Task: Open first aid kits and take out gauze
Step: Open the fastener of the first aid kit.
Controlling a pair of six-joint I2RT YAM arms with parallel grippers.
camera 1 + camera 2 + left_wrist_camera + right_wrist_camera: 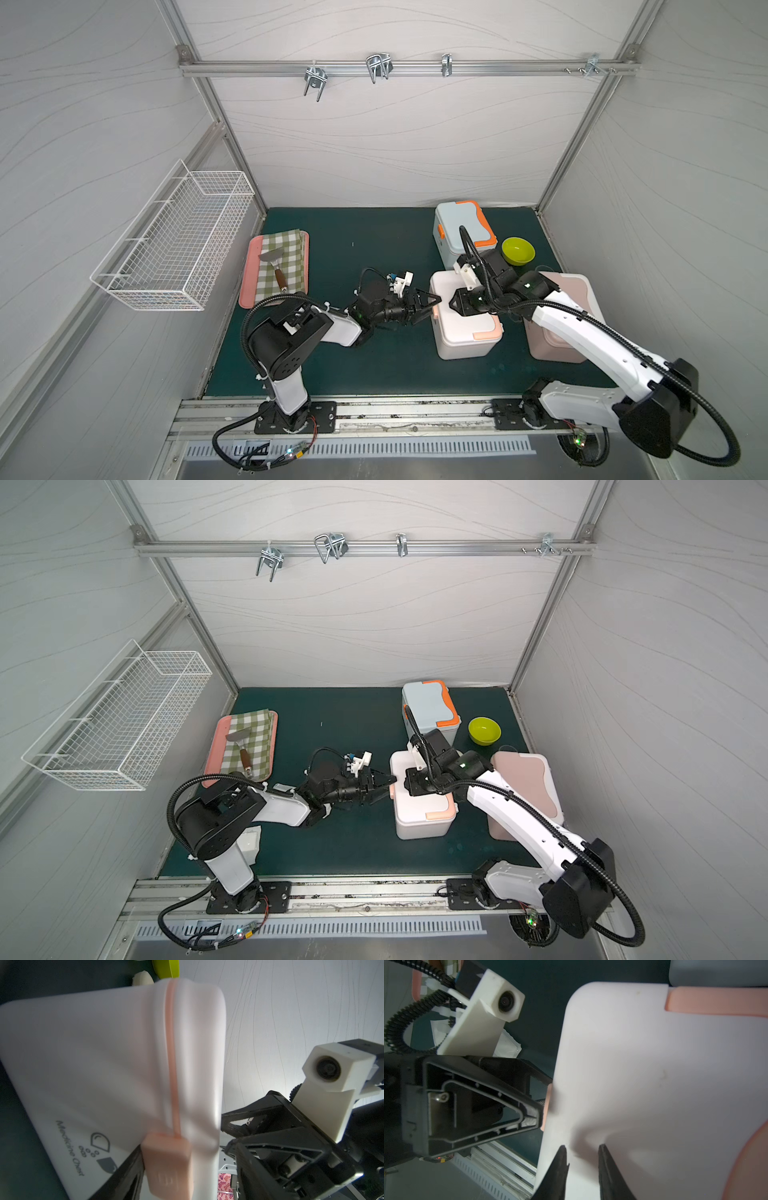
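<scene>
The white kit is smooth matt plastic — the checked cloth, woven fabric.

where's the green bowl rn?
In both top views the green bowl sits on the mat at the back right, just right of the light blue kit and just behind the pale pink kit.
</scene>
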